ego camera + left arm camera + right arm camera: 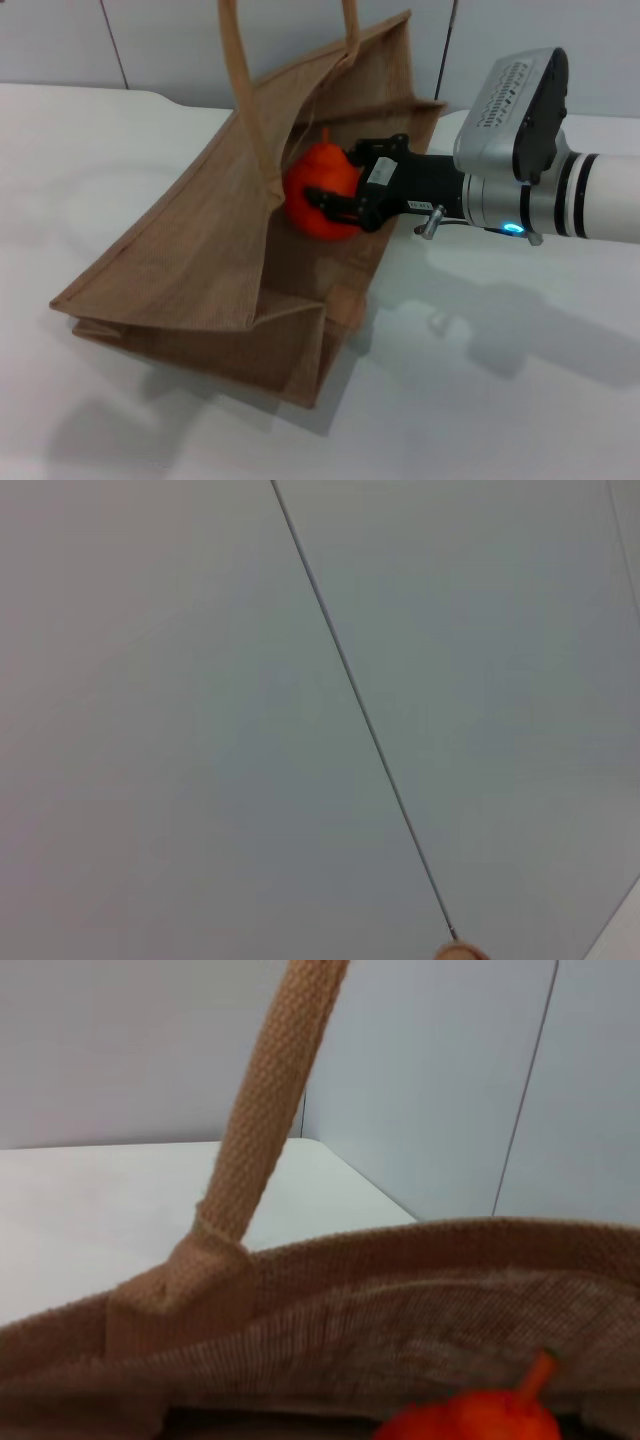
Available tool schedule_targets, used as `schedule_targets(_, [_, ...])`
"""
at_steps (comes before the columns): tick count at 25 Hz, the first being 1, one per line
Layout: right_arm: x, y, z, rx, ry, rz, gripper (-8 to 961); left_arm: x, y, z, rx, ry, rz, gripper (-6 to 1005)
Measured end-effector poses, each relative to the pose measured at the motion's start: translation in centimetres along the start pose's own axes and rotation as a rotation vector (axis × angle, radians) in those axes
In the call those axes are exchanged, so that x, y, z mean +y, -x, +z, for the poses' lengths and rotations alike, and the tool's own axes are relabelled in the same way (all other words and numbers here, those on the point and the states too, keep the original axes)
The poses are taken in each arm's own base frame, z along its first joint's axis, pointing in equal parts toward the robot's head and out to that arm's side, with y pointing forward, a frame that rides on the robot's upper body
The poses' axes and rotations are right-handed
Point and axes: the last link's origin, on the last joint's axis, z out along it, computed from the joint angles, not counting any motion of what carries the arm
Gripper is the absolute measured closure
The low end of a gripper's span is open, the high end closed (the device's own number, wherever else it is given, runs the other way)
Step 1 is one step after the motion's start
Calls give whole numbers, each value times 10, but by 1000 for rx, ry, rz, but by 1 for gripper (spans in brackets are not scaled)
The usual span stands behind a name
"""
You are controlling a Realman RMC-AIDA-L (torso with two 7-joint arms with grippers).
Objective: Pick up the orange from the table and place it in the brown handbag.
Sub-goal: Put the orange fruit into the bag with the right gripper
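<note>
The brown handbag (pixel 230 270) leans over on the table (pixel 90 160), its bottom end toward the robot's left and its open mouth facing the right side, one long handle (pixel 245 90) rising above the mouth. Just inside that mouth sits the orange (pixel 320 192), off the table and still between the dark fingers of the right gripper (pixel 345 190), which are opening around it from the right of the bag; the arm (pixel 560 195) reaches in level from beyond the bag's right edge. The step in hand looks like the placing: the fruit is at the opening but not yet let go. The next move probably calls for parting the fingers the rest of the way and drawing back without snagging the handle or the soft wall. The orange is bright orange-red, round, with a short pointed stem at its top, seen again low in the right wrist view (pixel 470 1420) below the woven rim. The left gripper is not in view; its camera shows only a pale panelled wall (pixel 200 730) and a bit of the brown handle at the bottom edge.
</note>
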Motion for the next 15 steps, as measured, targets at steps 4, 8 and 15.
schedule_targets(4, [-1,0,0,2,-1,5,328,-1,0,0,0,-2,-2,875])
schedule_targets(8, [-1,0,0,1,-3,8,196,-2,2,0,-1,-7,-6,875])
schedule_targets(15, [-3,1,-1,-4,-9,15,106,-3,3,-1,-3,-13,-11,875])
